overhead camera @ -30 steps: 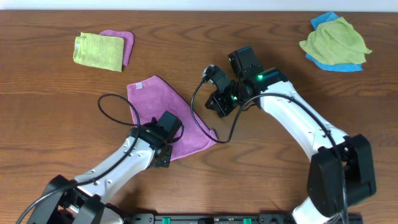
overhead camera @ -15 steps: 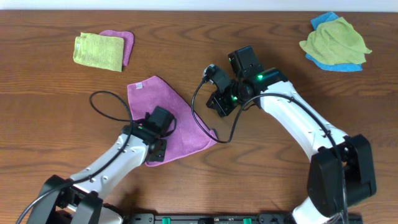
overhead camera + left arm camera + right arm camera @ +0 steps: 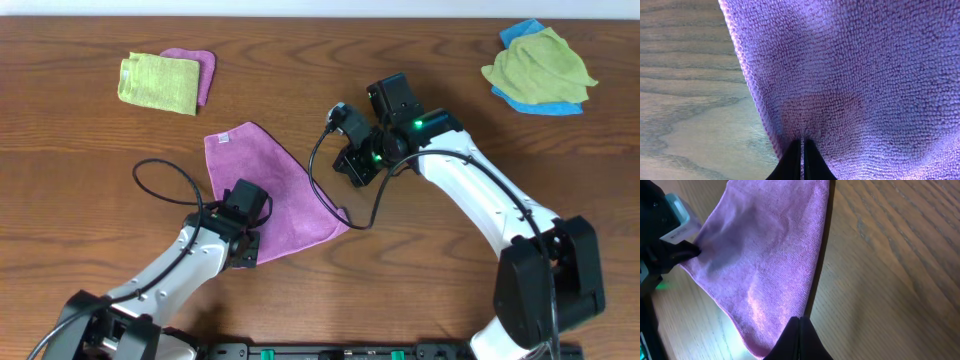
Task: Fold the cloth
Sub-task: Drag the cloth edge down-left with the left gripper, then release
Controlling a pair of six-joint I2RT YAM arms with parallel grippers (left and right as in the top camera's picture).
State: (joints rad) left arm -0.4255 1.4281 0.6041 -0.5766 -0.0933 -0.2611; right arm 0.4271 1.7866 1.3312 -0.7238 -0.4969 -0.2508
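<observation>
The lilac cloth [image 3: 285, 185] lies spread flat on the wooden table, its white label [image 3: 226, 138] at the far left corner. My left gripper [image 3: 243, 250] is at the cloth's near left edge. In the left wrist view its jaws [image 3: 802, 142] are shut with a thin fold of the cloth [image 3: 865, 75] between them. My right gripper [image 3: 352, 172] hovers just right of the cloth's right edge. In the right wrist view its jaws [image 3: 799, 320] are shut and look empty above the cloth's edge [image 3: 765, 255].
A folded lime-green cloth [image 3: 158, 82] lies on a pink one at the back left. A crumpled lime-green cloth [image 3: 540, 65] lies over a blue cloth [image 3: 545, 103] at the back right. Black cables [image 3: 322, 190] loop over the lilac cloth and beside the left arm.
My left gripper has moved left along the cloth's near edge, and the cloth's near corner has shifted left with it. The right arm has not moved.
</observation>
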